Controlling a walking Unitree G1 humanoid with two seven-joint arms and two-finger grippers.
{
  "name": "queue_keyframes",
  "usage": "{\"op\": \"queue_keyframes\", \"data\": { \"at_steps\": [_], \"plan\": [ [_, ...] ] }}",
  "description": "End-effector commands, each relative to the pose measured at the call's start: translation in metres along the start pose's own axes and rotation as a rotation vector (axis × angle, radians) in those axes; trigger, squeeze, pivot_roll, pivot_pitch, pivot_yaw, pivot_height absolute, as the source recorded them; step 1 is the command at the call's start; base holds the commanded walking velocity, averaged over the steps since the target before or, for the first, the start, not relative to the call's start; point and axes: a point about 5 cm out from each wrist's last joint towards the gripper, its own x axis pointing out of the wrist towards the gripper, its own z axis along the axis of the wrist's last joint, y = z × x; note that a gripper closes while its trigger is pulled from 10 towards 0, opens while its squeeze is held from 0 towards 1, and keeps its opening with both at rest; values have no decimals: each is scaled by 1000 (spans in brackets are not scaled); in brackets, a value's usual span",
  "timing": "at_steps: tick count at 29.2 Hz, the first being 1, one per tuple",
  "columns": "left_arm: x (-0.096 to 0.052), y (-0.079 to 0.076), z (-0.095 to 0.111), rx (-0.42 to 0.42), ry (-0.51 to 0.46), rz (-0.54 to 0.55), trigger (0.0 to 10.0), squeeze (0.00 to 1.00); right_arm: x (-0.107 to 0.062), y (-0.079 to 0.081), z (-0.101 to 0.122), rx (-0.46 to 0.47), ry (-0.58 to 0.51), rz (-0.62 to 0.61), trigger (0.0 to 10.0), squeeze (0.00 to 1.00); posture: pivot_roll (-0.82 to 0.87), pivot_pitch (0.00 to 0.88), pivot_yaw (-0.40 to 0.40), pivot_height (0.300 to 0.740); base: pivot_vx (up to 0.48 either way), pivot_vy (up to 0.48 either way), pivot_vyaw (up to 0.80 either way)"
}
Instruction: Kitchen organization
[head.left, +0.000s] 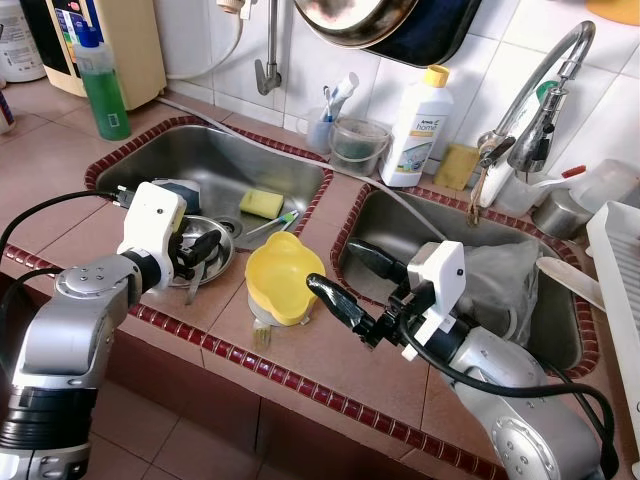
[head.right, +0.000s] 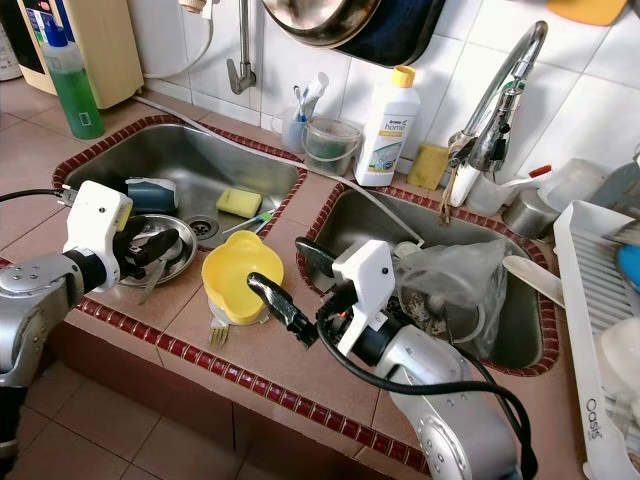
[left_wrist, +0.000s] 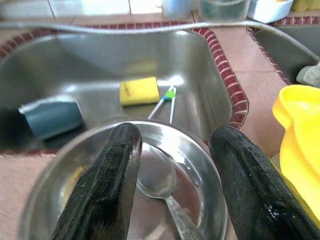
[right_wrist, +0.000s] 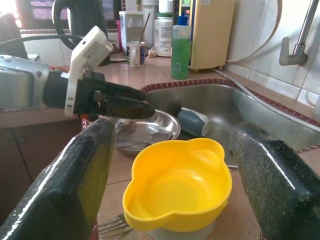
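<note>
Right gripper (head.left: 352, 290) is seen from the head wide open and empty, its near finger just beside the yellow bowl (head.left: 283, 275), which sits on the counter (head.left: 330, 365) between two sinks. Left gripper (head.left: 200, 252) is held open over a steel dish (head.left: 222, 262).

From the left wrist, a spoon (left_wrist: 159, 182) is seen below the parted fingers (left_wrist: 107, 185), nothing gripped.

From the right wrist, the bowl is framed between both fingers (right_wrist: 70, 185), a fork (right_wrist: 112, 226) under it. If closed off-centre, the bowl could likely be tipped or pushed away.
</note>
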Motion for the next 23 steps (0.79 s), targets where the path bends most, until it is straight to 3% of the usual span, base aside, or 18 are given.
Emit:
{"op": "queue_keyframes", "data": {
  "at_steps": [1,7,10,12,14,17,20,23],
  "plan": [
    [-5,-2,7,38,-63,-5,10000,0,-3,-2,4,-17,-3,-17,10000,0,59,21,-78,740,0,0,0],
    [-28,-5,2,52,-178,10,10000,0,-8,-5,2,-10,5,-32,10000,0,71,41,-85,740,0,0,0],
    [-35,-7,-7,-31,-203,50,10000,0,-9,-6,-1,-12,15,-36,10000,0,77,47,-89,740,0,0,0],
    [-40,-18,-11,-83,-291,105,10000,0,-9,-10,-5,-12,18,-58,10000,0,88,51,-100,740,0,0,0],
    [-38,-26,-11,-134,-313,104,10000,0,-8,-12,-7,-10,20,-69,10000,0,91,52,-102,740,0,0,0],
    [-39,-39,-7,-75,-394,124,10000,0,-6,-16,-13,-12,21,-101,10000,0,103,52,-111,740,0,0,0],
    [-41,-45,-5,-162,-464,135,10000,0,-5,-18,-17,-8,19,-129,10000,0,103,52,-111,740,0,0,0],
    [-44,-47,-8,-134,-488,172,10000,0,-4,-20,-19,-7,10,-151,10000,0,106,49,-112,740,0,0,0]
  ]
}}
